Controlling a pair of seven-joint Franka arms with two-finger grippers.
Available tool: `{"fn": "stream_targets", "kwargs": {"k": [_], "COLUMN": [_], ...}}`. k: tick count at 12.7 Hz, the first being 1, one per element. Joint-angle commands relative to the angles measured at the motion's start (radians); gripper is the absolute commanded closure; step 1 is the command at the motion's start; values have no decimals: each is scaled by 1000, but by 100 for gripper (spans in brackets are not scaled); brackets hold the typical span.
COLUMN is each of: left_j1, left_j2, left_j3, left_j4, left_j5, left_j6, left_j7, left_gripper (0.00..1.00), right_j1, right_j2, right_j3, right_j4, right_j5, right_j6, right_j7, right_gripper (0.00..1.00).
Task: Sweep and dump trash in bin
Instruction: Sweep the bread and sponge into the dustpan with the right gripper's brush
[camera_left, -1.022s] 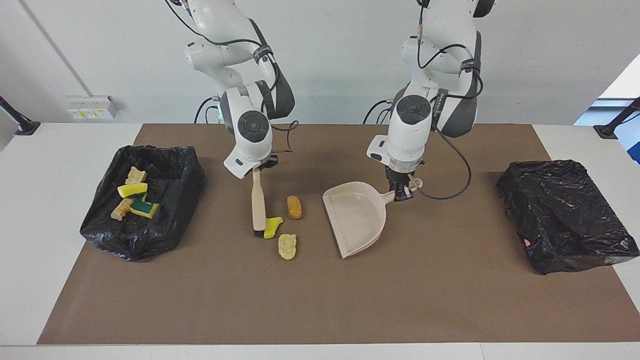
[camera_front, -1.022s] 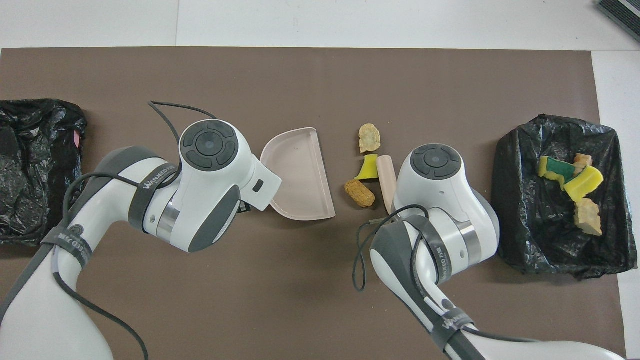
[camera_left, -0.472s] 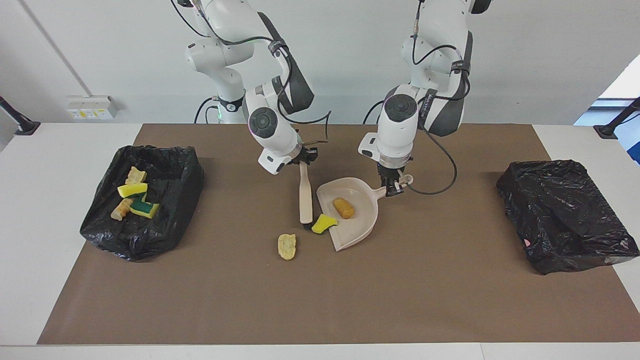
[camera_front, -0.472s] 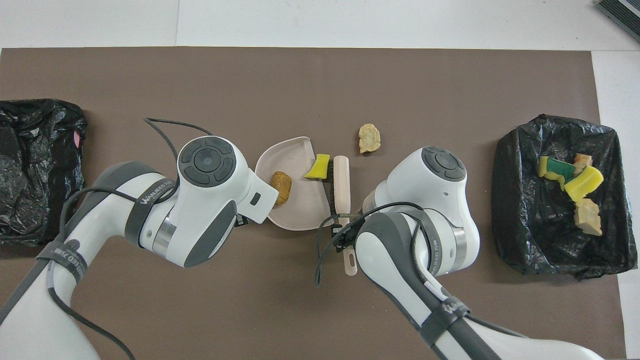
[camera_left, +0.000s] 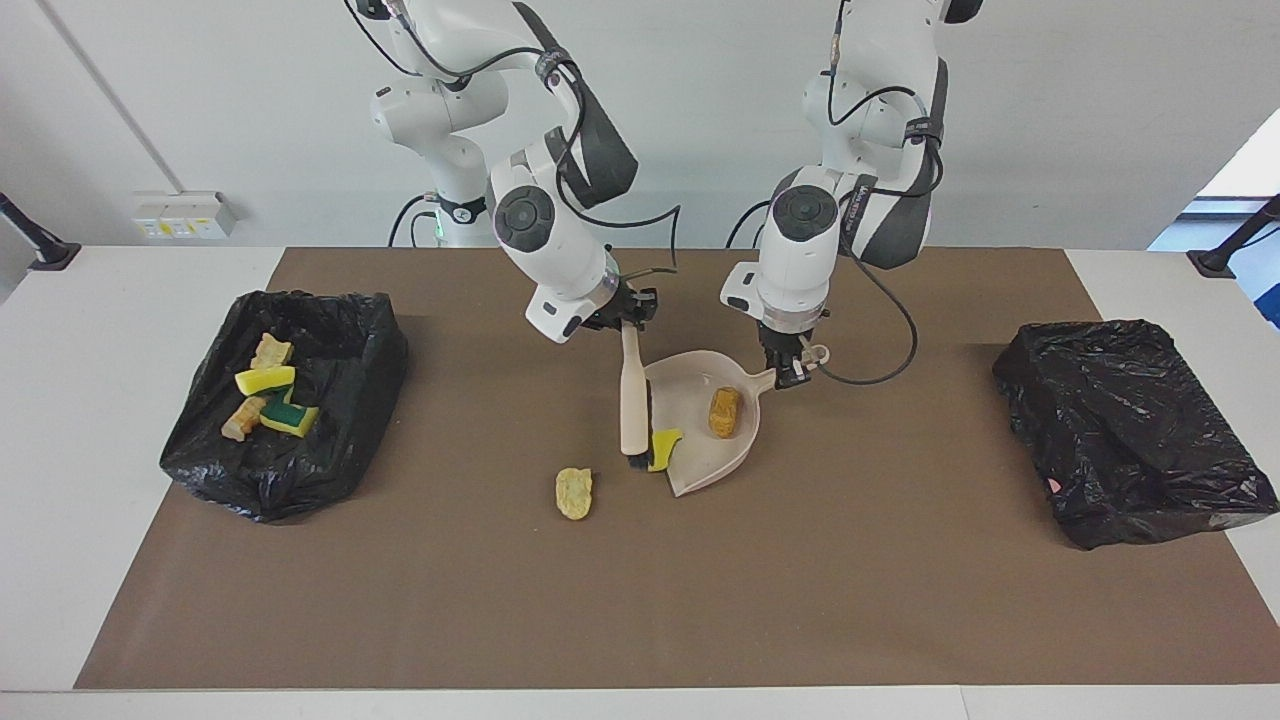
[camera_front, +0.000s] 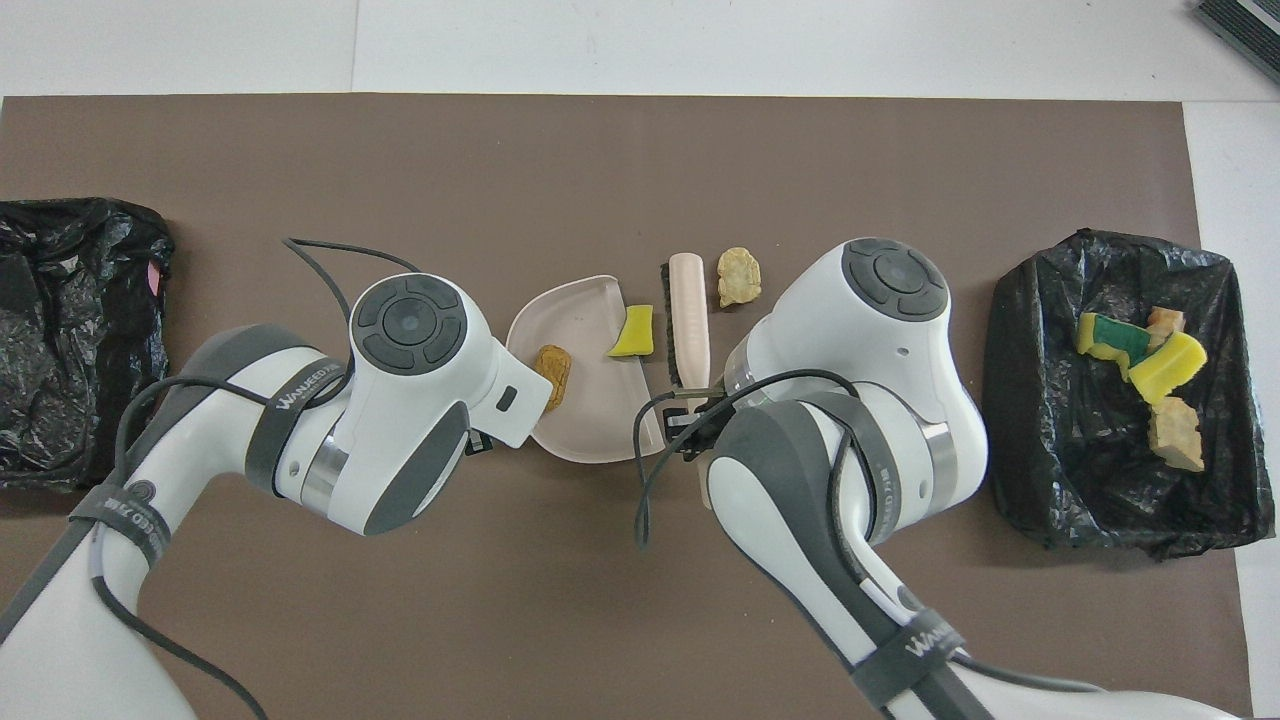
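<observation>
holding the brush (camera_left: 632, 392) by its handle, my right gripper (camera_left: 625, 318) is pinched tight on it near the middle of the brown mat (camera_left: 640, 600); the brush hangs tilted down from the fingers with its dark bristle end low, right at the open lip of the dustpan (camera_left: 705, 460). my left gripper (camera_left: 795, 368) is clamped on the dustpan's handle, just beside the right gripper toward the left arm's end of the table, and the beige pan slopes away from it with its mouth turned to the brush.

i see one tan-orange bread lump (camera_left: 724, 412) lying inside the pan, below the left gripper. a yellow sponge piece (camera_left: 664, 448) sits on the pan's lip, just short of the bristles under the right gripper. a pale bread-like scrap (camera_left: 574, 493) lies on the mat near the brush's tip, apart from the pan.

off toward the right arm's end of the table, well apart from both grippers, the open black-lined bin (camera_left: 340, 420) holds four scraps (camera_left: 270, 392): yellow and green sponges and tan lumps. toward the left arm's end sits a closed black bag (camera_left: 1130, 430).
</observation>
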Motion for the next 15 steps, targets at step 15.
{"fn": "stream_targets", "kwargs": {"k": [15], "left_j1": [6], "left_j2": [-38], "left_j3": [2], "left_j4": [-56], "left_j5": [17], "left_j6": [16], "left_j7": [-141], "left_gripper": [100], "right_j1": [-18], "right_j2": [211], "right_j3": [44], "right_j4": [108], "right_j5": [-281], "right_j6": [-4], "right_j7": [-287], "right_gripper": [100]}}
